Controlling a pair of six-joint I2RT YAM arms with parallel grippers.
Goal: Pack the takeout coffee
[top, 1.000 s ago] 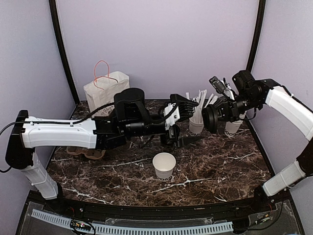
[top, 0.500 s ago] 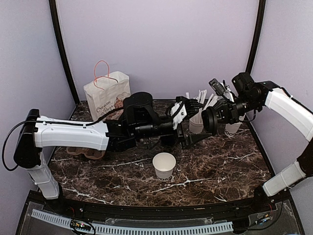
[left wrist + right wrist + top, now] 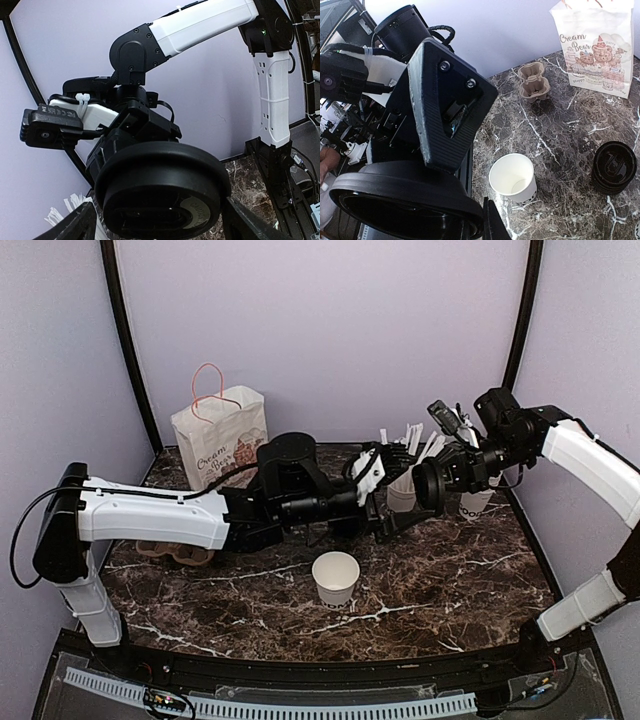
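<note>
The takeout coffee's white cup (image 3: 336,577) stands lidless on the marble, with dark lettering near its base; it also shows in the right wrist view (image 3: 512,177). Its black dome lid (image 3: 430,485) hangs in the air on edge, with my right gripper (image 3: 447,472) shut on its rim. My left gripper (image 3: 410,488) is open, one finger on each side of that lid. In the left wrist view the lid (image 3: 160,190) fills the space between my left fingertips (image 3: 244,222). In the right wrist view the lid (image 3: 405,205) sits at the lower left under the left gripper's finger (image 3: 445,105).
A paper bag (image 3: 220,435) stands at the back left. A cardboard cup carrier (image 3: 175,552) lies under the left arm. A cup of white sticks (image 3: 403,490) and a stack of white cups (image 3: 476,500) stand behind the grippers. A stack of black lids (image 3: 614,167) is nearby.
My left arm has reached further right, bringing its open fingers around the lid. The right arm and the cup have stayed in place.
</note>
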